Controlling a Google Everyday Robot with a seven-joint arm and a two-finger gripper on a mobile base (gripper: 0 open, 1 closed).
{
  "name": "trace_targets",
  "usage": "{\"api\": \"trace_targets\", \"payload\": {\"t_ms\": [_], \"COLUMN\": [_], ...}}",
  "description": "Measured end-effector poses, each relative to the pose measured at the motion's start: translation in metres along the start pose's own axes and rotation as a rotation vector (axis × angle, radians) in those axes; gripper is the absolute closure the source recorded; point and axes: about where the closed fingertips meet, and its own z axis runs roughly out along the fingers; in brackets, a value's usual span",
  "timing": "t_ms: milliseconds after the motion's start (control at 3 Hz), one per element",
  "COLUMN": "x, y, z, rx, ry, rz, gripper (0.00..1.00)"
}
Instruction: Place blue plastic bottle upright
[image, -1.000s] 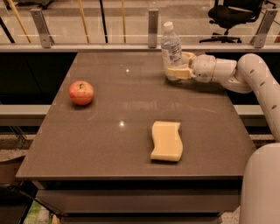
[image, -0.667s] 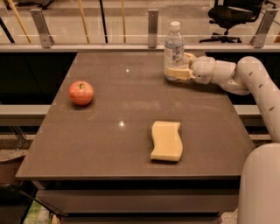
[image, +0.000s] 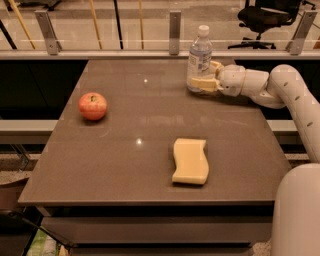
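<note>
The blue plastic bottle (image: 199, 59), clear with a white cap and a pale label, stands upright on the far right part of the brown table (image: 150, 125). My gripper (image: 206, 79) reaches in from the right at table height. Its cream fingers (image: 201, 84) hug the bottle's lower part, one in front and one behind, starting to open. The bottle's base looks to be on or just above the tabletop.
A red apple (image: 92, 105) sits at the table's left. A yellow sponge (image: 190, 160) lies front of centre. A glass railing with metal posts (image: 174, 31) runs behind the far edge. My white arm (image: 290, 95) spans the right side.
The bottle has gone from leaning slightly left to upright, its cap shifting right. The gripper has stayed around its lower part and moved a little.
</note>
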Motion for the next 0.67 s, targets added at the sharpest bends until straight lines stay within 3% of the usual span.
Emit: {"api": "trace_targets", "payload": {"t_ms": [667], "x": [-0.0007], "y": [-0.0001], "z": [0.0002], "rx": [0.0], "ry": [0.0], "rz": [0.0], "gripper": [0.37]}}
